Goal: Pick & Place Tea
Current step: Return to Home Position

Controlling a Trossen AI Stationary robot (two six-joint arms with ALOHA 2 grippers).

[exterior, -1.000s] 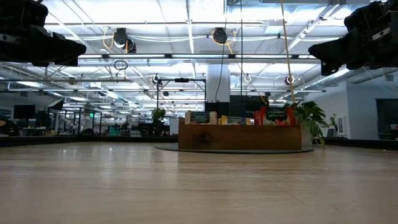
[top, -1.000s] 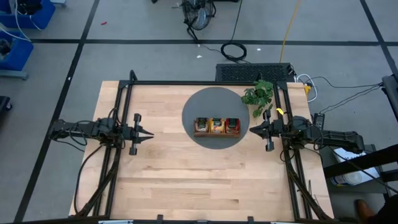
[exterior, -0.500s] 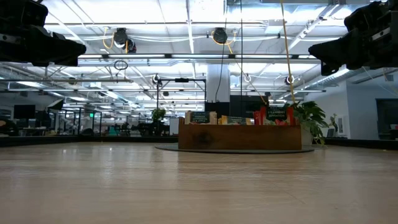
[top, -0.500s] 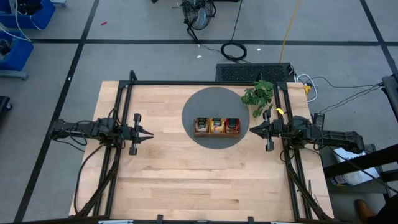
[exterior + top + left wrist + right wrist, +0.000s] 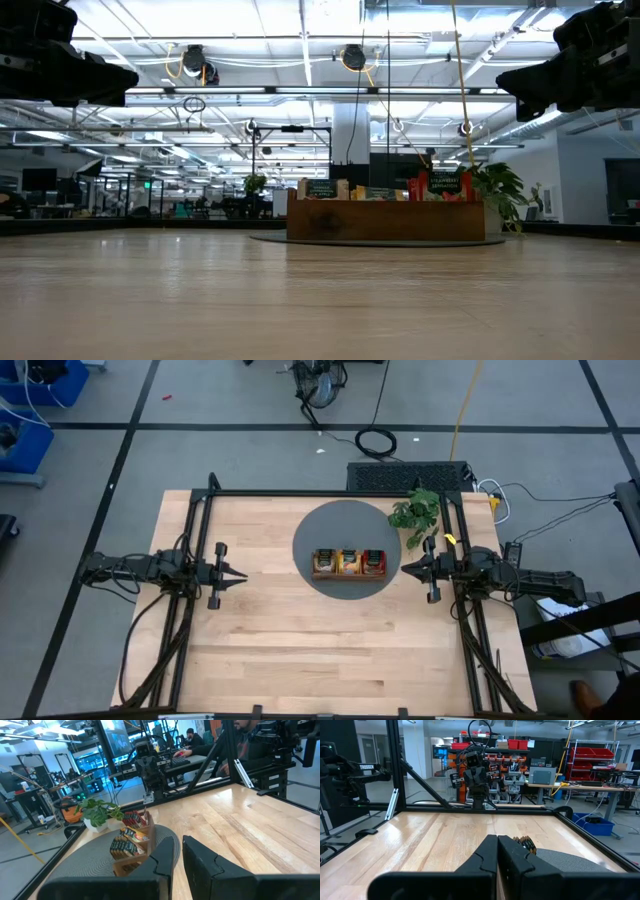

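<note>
tea [image 5: 349, 563] in tray [image 5: 349, 576], between both tools

The table [image 5: 300, 650] is pale blond wood with a visible plank grain, framed in black rails. A dark grey round mat [image 5: 345, 520] carries a brown wooden tray [image 5: 348, 574] holding red, orange-yellow and dark-printed tea sachets [image 5: 349, 562]. The plant [image 5: 415, 512] is green; both arms are black.
</note>
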